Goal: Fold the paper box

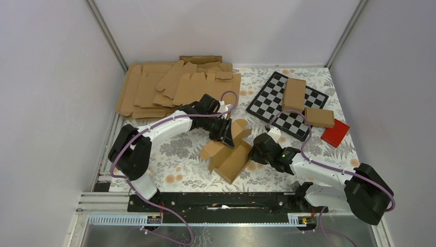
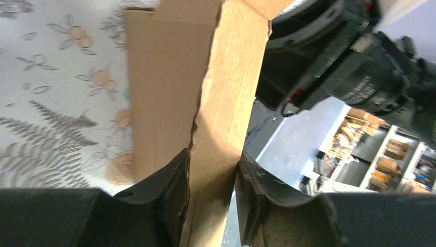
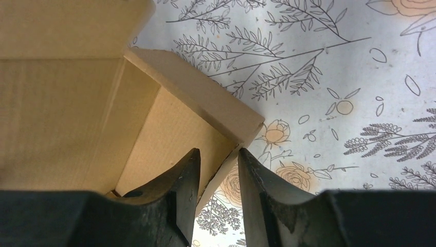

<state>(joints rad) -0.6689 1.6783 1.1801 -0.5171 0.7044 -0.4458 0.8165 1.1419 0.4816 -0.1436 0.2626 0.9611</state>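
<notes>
The paper box [image 1: 232, 158] lies half-folded on the floral cloth in the middle of the table, as an open brown trough with loose flaps. My left gripper [image 1: 224, 131] is at its far end, shut on an upright flap, which fills the gap between the jaws in the left wrist view [image 2: 213, 154]. My right gripper [image 1: 255, 151] is at the box's right end. In the right wrist view [image 3: 218, 152] it stands part open around the corner of a side wall [image 3: 205, 110], with one finger inside the box and one outside.
A stack of flat brown blanks [image 1: 175, 85] lies at the back left. A chessboard [image 1: 277, 105] at the back right carries two folded cartons [image 1: 294, 93] [image 1: 319, 117]. A red block [image 1: 335, 133] sits by its right corner. Grey walls close in the table.
</notes>
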